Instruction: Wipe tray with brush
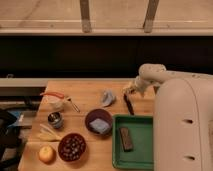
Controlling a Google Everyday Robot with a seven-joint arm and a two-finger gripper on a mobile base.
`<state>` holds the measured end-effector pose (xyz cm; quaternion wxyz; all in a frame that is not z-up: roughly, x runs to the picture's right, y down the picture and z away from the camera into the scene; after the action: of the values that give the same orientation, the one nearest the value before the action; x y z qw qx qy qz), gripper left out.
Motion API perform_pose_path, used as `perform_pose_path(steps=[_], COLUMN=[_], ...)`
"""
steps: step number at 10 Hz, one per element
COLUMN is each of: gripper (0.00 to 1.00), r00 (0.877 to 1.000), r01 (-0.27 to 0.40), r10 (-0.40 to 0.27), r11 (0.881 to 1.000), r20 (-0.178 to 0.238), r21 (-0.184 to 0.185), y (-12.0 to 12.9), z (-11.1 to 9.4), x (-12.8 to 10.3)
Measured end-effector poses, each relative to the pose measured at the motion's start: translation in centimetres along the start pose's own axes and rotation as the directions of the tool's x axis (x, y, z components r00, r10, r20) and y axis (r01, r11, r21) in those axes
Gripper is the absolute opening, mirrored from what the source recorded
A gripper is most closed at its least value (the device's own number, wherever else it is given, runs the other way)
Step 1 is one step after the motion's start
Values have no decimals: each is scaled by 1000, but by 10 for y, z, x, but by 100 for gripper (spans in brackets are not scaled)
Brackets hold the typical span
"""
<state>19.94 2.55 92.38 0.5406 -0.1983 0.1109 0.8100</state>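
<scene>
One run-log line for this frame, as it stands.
hand: open, near brush's far end | brush: lying on table, not held | tray: holds block | wipe: not begun

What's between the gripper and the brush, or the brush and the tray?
Nothing visible. The gripper hovers just behind the brush, which lies on the table by the far rim of the tray.
</scene>
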Motion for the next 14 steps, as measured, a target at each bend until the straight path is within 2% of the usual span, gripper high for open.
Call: perform_pose_path(steps=[3, 7, 8, 9, 14], gripper=[80, 80, 75, 66, 15], r00=[999, 996, 995, 993, 991], r01=[-19, 13, 21, 36, 79], r10=[18, -14, -21, -36, -77], r11=[1000, 1000, 1000, 999, 997], r20=[-39, -91, -98, -108, -114], r21=[-19, -11, -3, -2, 6], y=[-2, 9, 8, 10, 12], z=[16, 35, 38, 41, 44], x=[3, 17, 20, 22, 23])
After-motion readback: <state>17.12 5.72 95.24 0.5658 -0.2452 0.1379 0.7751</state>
